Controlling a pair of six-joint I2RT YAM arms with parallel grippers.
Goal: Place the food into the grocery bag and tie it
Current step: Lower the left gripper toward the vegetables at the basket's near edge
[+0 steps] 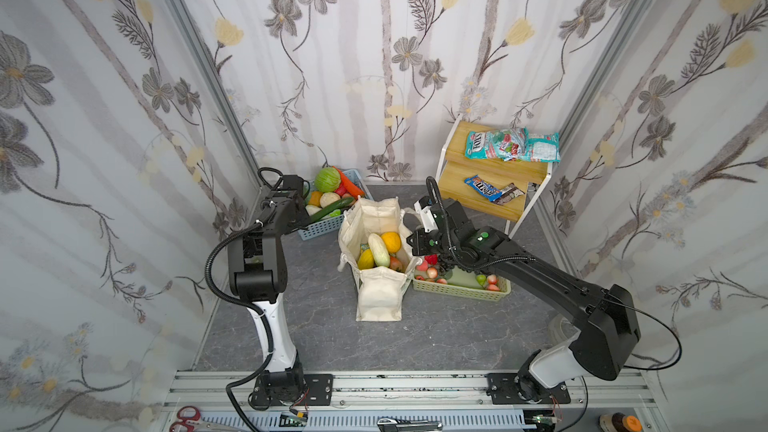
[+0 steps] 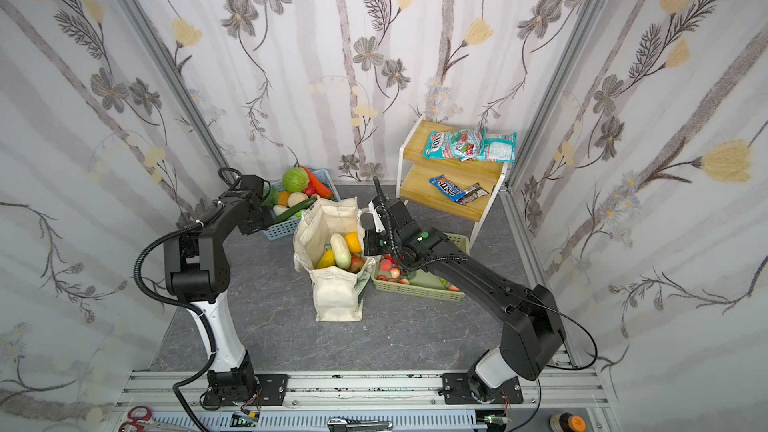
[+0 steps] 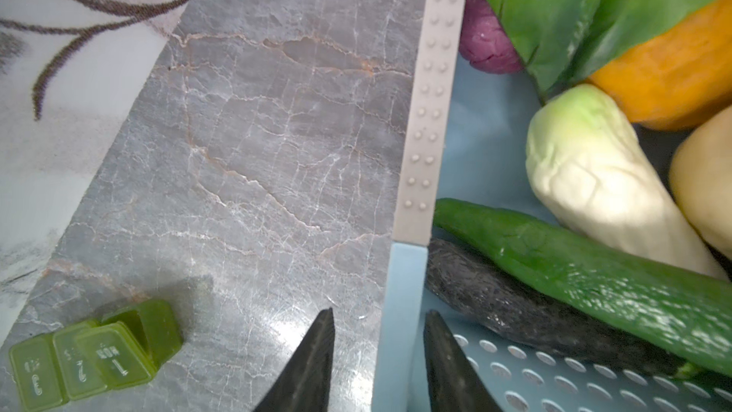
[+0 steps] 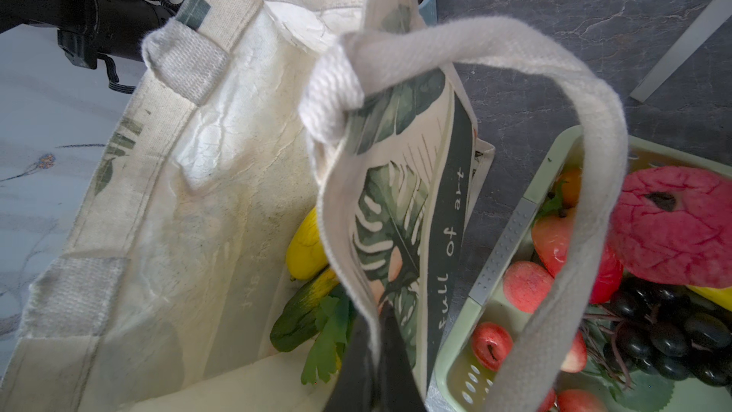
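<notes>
**Canvas bag (image 1: 380, 297) loaded, handles (image 4: 594, 112) not yet tied**

The bag stands open mid-table (image 1: 436, 326), between the blue basket (image 1: 320, 232) and the green basket (image 1: 461, 292). In its mouth lie the orange (image 1: 391, 241), the yellow fruit (image 1: 366, 260) and the pale vegetable (image 1: 379, 250). Packing looks mostly or wholly done, and the tying is all left, as I judge it.

The right gripper (image 4: 376, 326) is clamped on the bag's rim, on the green basket's side. The left gripper (image 3: 380, 315) has its jaws apart, astride the blue basket's rim, holding nothing. Whether it touches that rim I cannot tell.

Both top views give the layout and the three items on top, but hide both pairs of jaws. Only the right wrist view shows the grip on the canvas, one handle loop arching free, and something green and yellow (image 4: 305, 307) deep under the fruit, perhaps a leafy vegetable. Only the left wrist view shows a green pill box (image 3: 91, 354) on the table near the blue basket.
</notes>
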